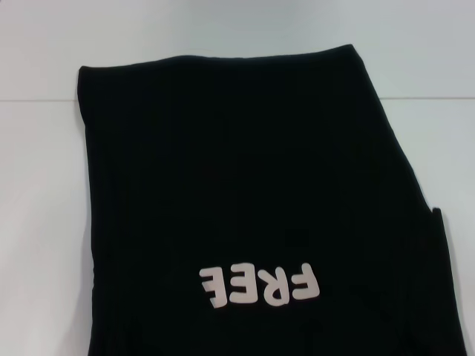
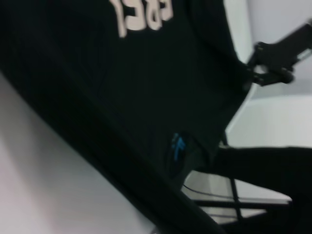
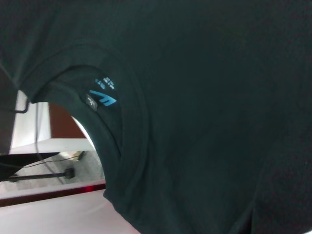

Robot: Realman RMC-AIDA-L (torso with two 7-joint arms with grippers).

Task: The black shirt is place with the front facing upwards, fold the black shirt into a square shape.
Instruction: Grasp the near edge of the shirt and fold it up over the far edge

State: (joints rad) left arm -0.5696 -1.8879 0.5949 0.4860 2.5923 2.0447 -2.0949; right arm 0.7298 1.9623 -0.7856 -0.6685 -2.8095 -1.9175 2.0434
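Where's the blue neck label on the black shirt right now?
The blue neck label sits just inside the collar of the black shirt, at the end nearest the robot, beyond the lettering. The head view does not show it; both wrist views do.

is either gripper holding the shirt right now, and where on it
Cannot be told. Neither gripper appears in the head view; the black shirt lies on the table, and the left wrist view shows gripper fingers at its edge, but not clearly whether they hold it.
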